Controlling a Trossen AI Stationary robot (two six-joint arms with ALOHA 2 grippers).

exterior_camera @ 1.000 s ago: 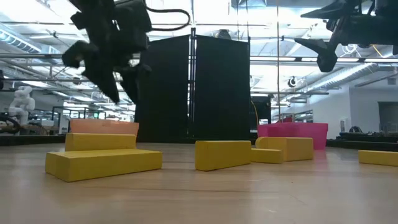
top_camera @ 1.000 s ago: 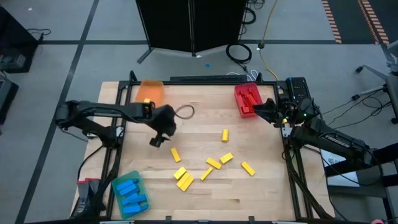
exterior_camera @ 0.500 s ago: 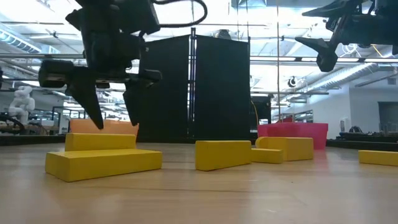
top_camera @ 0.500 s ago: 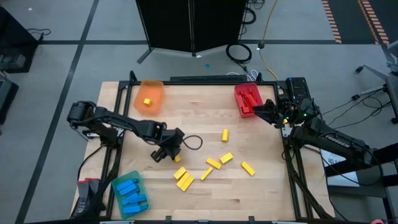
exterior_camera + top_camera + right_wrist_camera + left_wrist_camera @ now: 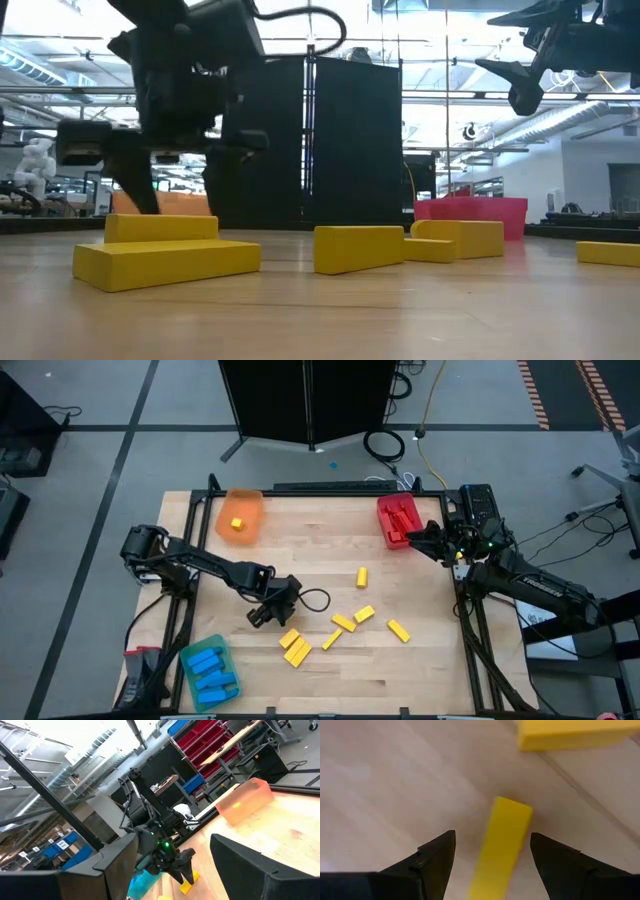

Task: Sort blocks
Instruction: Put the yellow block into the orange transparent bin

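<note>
The left gripper (image 5: 262, 615) hangs low over the wooden surface (image 5: 320, 540), fingers (image 5: 436, 862) spread either side of a yellow block (image 5: 502, 845) without touching it. The remaining yellow blocks (image 5: 343, 623) lie scattered at its three o'clock. The right gripper (image 5: 418, 534) waits beside the red tray (image 5: 398, 520), fingers open and empty.

Pale wooden table (image 5: 330, 675) with visible grain; smooth matt yellow blocks (image 5: 297, 650); translucent orange plastic tray (image 5: 240, 515); glossy red tray (image 5: 398, 520).
</note>
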